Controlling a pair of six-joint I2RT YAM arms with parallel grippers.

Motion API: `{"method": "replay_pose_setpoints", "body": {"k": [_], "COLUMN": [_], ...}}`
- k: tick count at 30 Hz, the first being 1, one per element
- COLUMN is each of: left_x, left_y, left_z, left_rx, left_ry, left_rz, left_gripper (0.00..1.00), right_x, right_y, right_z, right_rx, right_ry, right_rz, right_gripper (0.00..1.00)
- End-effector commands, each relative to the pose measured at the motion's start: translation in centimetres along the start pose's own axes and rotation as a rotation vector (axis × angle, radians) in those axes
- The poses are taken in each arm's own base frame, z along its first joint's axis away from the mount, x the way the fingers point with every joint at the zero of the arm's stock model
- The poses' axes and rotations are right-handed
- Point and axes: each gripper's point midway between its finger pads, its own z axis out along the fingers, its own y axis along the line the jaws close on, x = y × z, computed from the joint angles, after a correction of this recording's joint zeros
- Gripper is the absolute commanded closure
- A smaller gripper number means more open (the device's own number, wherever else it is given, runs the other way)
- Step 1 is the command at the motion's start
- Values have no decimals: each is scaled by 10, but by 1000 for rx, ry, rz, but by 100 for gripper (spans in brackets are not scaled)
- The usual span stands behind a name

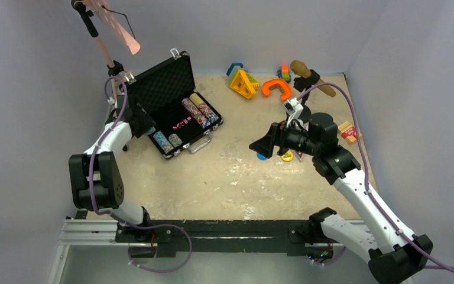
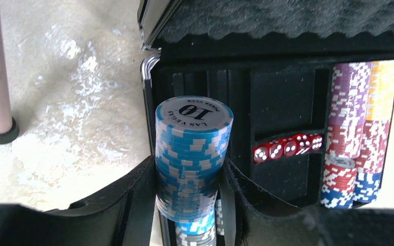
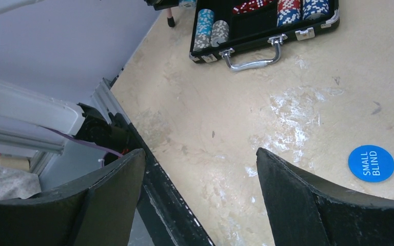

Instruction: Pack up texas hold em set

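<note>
The black briefcase (image 1: 176,104) lies open at the far left of the table (image 1: 230,186), its lid propped up. Its tray holds rows of purple, yellow, red and blue chips (image 2: 359,128) along one side and a line of red dice (image 2: 287,147) in a middle slot. The left claw (image 2: 191,177) is closed partway around a stack of blue chips (image 2: 192,138) at the opposite edge of the tray. The right claw (image 3: 200,154) is spread wide with nothing in it, above bare table. Only the left wrist view shows the "10" on the top chip. Only the right wrist view shows "SMALL BLIND" on the blue disc (image 3: 371,163). The overhead view alone shows a yellow disc (image 1: 287,156) beside it.
</note>
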Motion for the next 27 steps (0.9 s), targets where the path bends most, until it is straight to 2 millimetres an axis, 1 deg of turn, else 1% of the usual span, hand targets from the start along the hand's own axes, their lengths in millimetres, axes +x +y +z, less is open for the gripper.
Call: {"method": "replay_pose_setpoints", "body": {"k": [1,5,11,23,27], "left_x": [-50,-50,-43,-25,-22], "left_y": [-27,-24,-30,-25,-23], "left_z": [0,11,26,34,35], "left_rx": [73,75,113,92,77], "left_ry": [-135,-115,-70,-3,8], "left_rz": [-42,-71,-88,-118,-122], "left_gripper": [100,100,100,100,90], "right_x": [-3,-4,-3,1,1], "right_y": [-7,-7,-7,-11,-12], "right_z": [2,4,4,6,5], "right_rx": [25,23,19,31,37], "right_ry": [-15,-13,-18,-12,-15], "right_rz": [-12,-2,12,30,27], "right_gripper": [16,16,17,17,17]}}
